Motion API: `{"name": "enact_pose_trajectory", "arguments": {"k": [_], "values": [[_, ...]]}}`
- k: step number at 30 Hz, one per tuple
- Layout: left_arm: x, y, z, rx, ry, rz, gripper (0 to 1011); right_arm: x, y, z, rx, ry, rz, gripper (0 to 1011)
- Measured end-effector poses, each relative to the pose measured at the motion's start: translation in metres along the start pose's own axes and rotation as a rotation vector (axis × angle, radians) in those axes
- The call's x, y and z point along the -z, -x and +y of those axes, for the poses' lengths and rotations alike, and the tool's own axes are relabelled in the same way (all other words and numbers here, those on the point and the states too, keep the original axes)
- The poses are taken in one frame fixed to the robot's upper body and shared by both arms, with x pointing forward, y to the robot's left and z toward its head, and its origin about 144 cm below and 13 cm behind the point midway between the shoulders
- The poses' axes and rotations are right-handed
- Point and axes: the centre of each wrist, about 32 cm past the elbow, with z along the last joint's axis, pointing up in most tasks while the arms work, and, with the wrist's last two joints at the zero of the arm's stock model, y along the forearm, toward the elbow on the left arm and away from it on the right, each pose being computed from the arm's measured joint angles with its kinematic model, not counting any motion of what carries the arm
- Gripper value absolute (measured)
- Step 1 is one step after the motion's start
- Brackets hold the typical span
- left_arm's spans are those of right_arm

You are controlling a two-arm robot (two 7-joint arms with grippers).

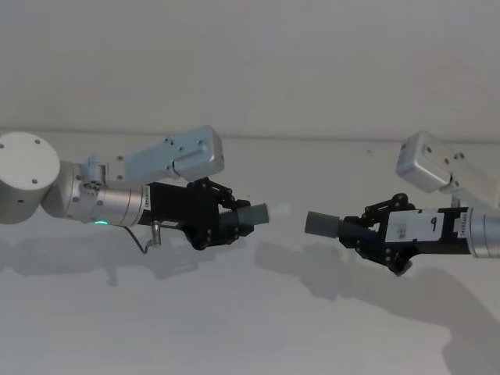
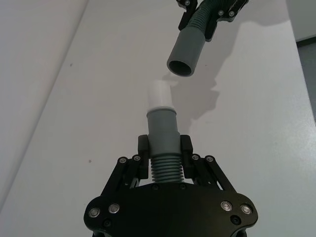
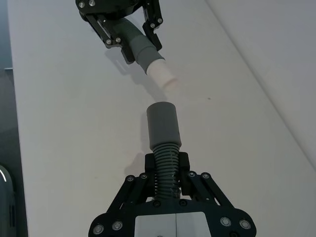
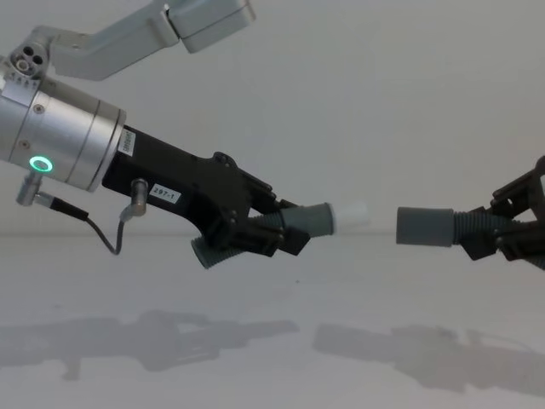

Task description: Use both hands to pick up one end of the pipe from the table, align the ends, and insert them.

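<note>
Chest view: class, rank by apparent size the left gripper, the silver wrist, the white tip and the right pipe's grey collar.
1. Silver wrist, though nearest the camera
2. Left gripper
3. Grey collar
4. White tip

A plain matte white tabletop (image 1: 234, 328) meets a bare pale grey wall (image 1: 250, 55), soft shadows falling across it.

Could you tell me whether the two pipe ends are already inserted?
Not inserted: a gap separates the left pipe piece's white tip from the right piece's open collar.

Right gripper (image 4: 516, 228) body beyond chest-view edge; ribbed pipe (image 2: 167, 169) partly behind fingers (image 2: 186, 146).
</note>
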Motion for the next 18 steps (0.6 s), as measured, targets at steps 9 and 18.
{"name": "enact_pose_trajectory", "arguments": {"k": [9, 18], "values": [[-0.0003, 0.0004, -0.0015, 0.004, 0.005, -0.002, 365, -0.0006, -0.0015, 0.0024, -0.010, -0.006, -0.001, 267], [-0.0011, 0.0004, -0.0026, 0.007, 0.008, -0.005, 365, -0.0009, -0.0047, 0.0052, -0.015, -0.010, -0.006, 267]]}}
